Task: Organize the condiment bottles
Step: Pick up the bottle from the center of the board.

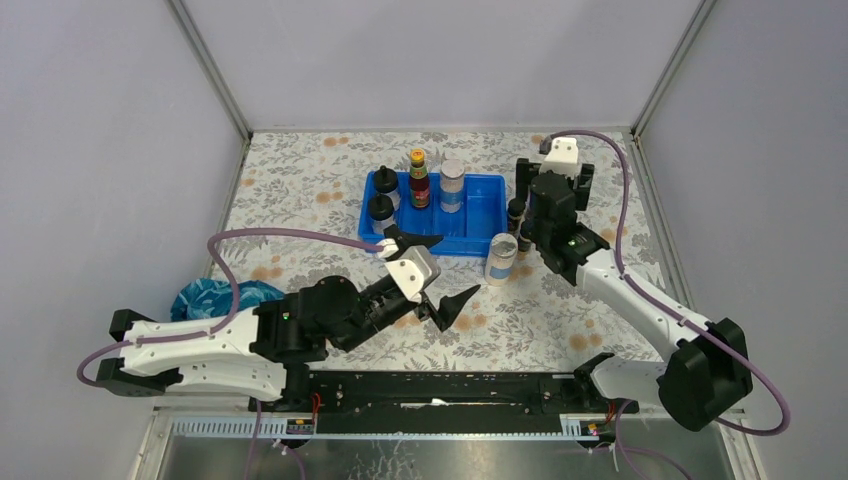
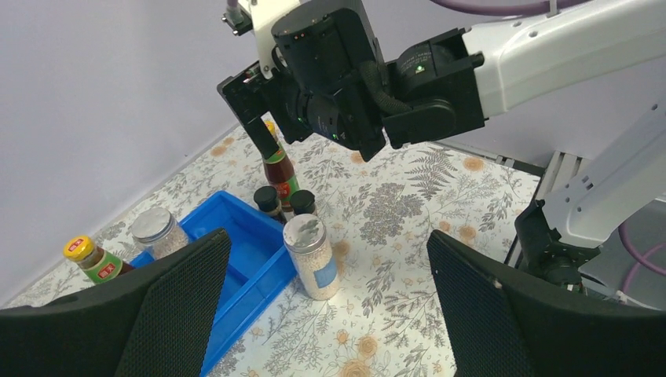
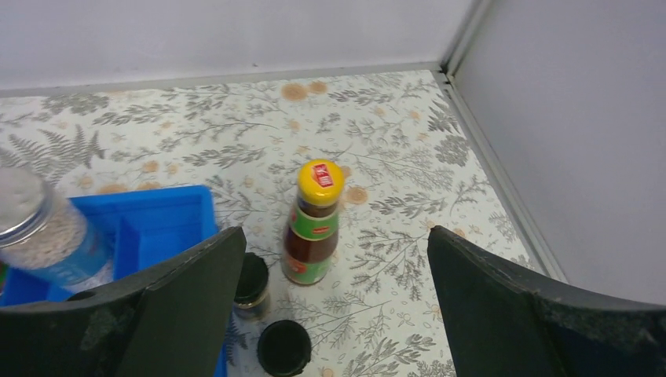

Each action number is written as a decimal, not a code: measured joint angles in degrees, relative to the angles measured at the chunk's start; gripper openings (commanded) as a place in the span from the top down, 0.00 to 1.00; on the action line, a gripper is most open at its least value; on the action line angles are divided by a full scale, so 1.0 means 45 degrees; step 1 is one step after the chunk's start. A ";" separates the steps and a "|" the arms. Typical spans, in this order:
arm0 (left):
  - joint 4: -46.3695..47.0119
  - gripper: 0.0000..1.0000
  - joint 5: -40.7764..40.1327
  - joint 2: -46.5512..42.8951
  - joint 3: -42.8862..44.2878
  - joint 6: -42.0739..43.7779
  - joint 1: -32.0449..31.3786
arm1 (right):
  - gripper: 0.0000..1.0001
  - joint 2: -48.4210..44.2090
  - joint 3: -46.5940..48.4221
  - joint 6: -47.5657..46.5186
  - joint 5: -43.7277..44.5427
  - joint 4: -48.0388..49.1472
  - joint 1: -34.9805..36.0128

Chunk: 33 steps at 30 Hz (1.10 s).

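The blue tray (image 1: 478,243) holds two black-domed bottles (image 1: 383,194), a yellow-capped red-labelled bottle (image 1: 418,178) and a silver-lidded jar (image 1: 452,185). A second silver-lidded jar (image 1: 501,258) (image 2: 314,255) stands on the table just outside the tray's near right corner. My left gripper (image 1: 440,272) (image 2: 328,239) is open a little short of it. Two tiny black-capped bottles (image 3: 251,284) (image 3: 284,345) and another yellow-capped bottle (image 3: 314,224) stand right of the tray. My right gripper (image 1: 552,185) (image 3: 336,239) hangs open above them, touching none.
A crumpled blue cloth (image 1: 212,297) lies at the left near my left arm. The grey enclosure walls (image 3: 565,118) close in on the table at the back and right. The floral table cover (image 1: 330,170) surrounds the tray.
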 measured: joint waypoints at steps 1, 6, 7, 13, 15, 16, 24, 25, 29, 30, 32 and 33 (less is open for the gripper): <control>0.0019 0.01 0.0005 0.0010 -0.0019 -0.0034 0.0000 | 0.06 0.0000 -0.0189 0.0097 0.0121 0.0136 -0.0126; 0.0141 0.01 0.0000 -0.0015 -0.0287 -0.0185 0.0039 | 0.07 0.0044 -0.0568 0.0631 0.0228 0.0709 -0.0758; 0.0146 0.01 0.0005 -0.0015 -0.0350 -0.0199 0.0049 | 0.07 0.0087 -0.0573 0.0719 0.0223 0.0801 -0.0835; 0.0355 0.01 0.0005 -0.0078 -0.0758 -0.0238 0.0165 | 0.07 0.0831 -0.0573 0.1268 -0.0024 0.1341 -0.1205; 0.0447 0.01 0.0000 -0.0165 -0.0913 -0.0248 0.0199 | 0.08 0.1127 -0.0573 0.1452 -0.0214 0.1341 -0.1321; 0.0486 0.01 0.0000 -0.0223 -0.0981 -0.0253 0.0204 | 0.07 0.1253 -0.0573 0.1520 -0.0243 0.1336 -0.1365; 0.0719 0.01 -0.0049 -0.0651 -0.1297 -0.0296 0.0345 | 0.08 0.1962 -0.0568 0.1719 -0.0568 0.1617 -0.1583; 0.0729 0.01 -0.0058 -0.0690 -0.1336 -0.0296 0.0350 | 0.08 0.2040 -0.0568 0.1719 -0.0568 0.1642 -0.1608; 0.0738 0.01 -0.0083 -0.0787 -0.1438 -0.0291 0.0350 | 0.08 0.2336 -0.0563 0.1729 -0.0578 0.1826 -0.1681; 0.0743 0.01 -0.0087 -0.0806 -0.1462 -0.0296 0.0350 | 0.08 0.2414 -0.0554 0.1729 -0.0593 0.1880 -0.1695; 0.0753 0.01 -0.0102 -0.0874 -0.1511 -0.0296 0.0350 | 0.08 0.2584 -0.0534 0.1729 -0.0651 0.1943 -0.1724; 0.0772 0.01 -0.0102 -0.0908 -0.1525 -0.0296 0.0350 | 0.09 0.2647 -0.0534 0.1729 -0.0670 0.1957 -0.1744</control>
